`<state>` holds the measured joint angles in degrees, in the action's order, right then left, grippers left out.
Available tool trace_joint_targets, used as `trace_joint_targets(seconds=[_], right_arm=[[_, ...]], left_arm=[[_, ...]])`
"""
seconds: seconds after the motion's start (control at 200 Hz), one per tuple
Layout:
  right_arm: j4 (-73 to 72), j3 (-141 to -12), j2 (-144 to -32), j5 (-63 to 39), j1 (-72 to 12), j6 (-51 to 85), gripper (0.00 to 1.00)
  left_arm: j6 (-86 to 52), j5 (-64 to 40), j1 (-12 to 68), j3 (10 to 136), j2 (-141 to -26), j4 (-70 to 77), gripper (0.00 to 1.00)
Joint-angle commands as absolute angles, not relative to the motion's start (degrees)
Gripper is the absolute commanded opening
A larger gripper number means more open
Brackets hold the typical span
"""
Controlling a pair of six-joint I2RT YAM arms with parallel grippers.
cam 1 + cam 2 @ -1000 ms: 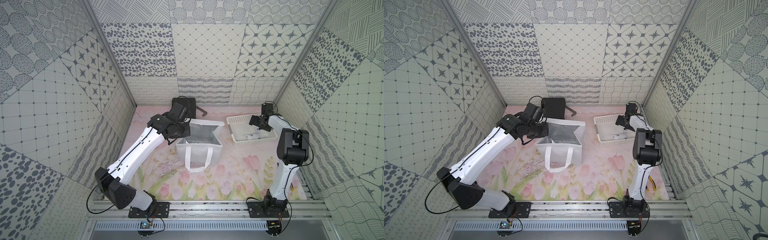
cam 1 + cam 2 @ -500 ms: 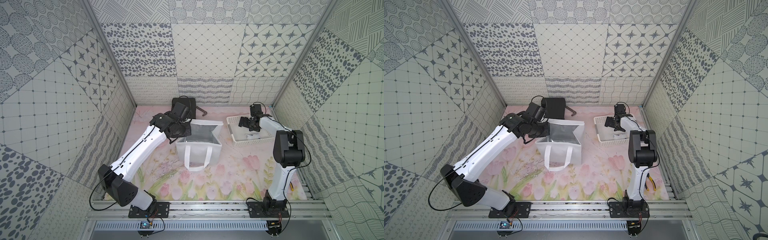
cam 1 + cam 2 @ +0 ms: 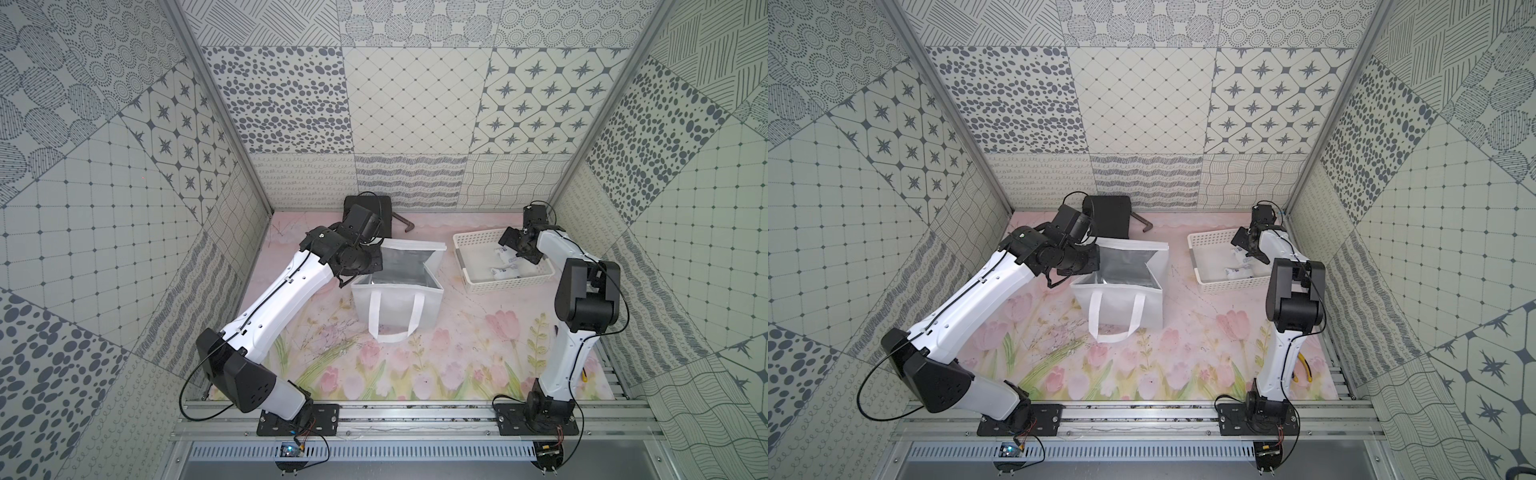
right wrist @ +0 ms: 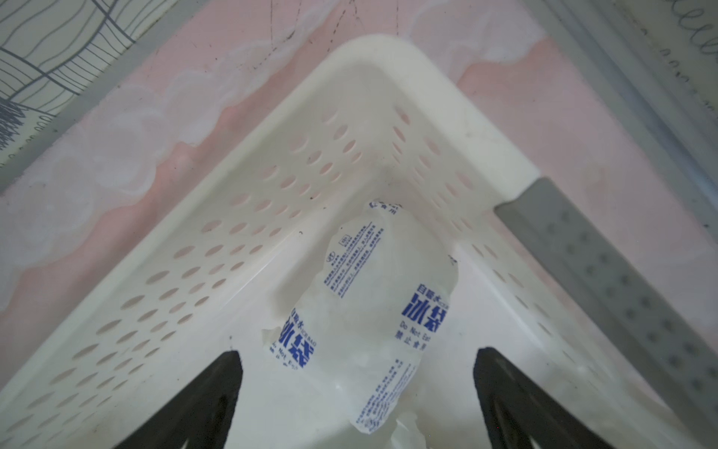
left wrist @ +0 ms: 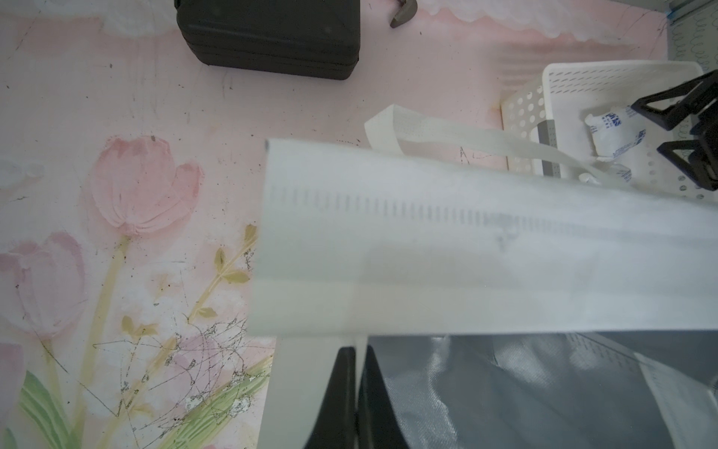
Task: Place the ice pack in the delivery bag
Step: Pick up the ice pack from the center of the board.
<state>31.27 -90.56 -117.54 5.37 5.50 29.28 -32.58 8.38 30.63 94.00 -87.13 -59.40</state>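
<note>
A tulip-printed mat (image 3: 415, 365) covers the floor of the tiled cell, where the left arm (image 3: 282, 299) reaches far across to the delivery bag (image 3: 399, 299) and has hardly shifted over the past second. The right arm (image 3: 561, 365), which half a second earlier had swung its claw leftward over the white basket (image 3: 505, 286), is back toward the basket's right side, about where it was a second ago. The bag stands upright at mid-mat, mouth open, silver lining showing, one loop handle hanging down its near face. The basket sits to its right, apart from it; a black case (image 3: 384, 212) lies at the far edge behind the left arm. The left gripper (image 5: 357, 350) is pinched together on the bag's left wall (a strip of white fabric runs between its dark fingers). The right gripper (image 4: 356, 352) hangs inside the basket with its jaws spread wide on either side of the ice pack (image 4: 373, 303), which lies in a corner of the basket.
</note>
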Motion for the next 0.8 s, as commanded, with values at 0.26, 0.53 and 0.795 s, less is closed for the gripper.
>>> trace_joint_targets(seconds=[0.26,0.53,0.795], right_arm=[[32.2,-96.0,-125.5,3.2,6.5,36.4,0.98],[40.3,-101.2,-130.4,5.4,5.6,33.3,0.96],[42.7,-100.7,-130.6,5.0,4.8,31.7,0.81]], left_arm=[[-31.1,9.4,30.1,95.4,-87.2,-60.3,0.00],[-31.4,9.6,30.1,94.6,-86.5,-60.6,0.00],[-31.7,9.2,30.1,93.2,-85.2,-60.1,0.00]])
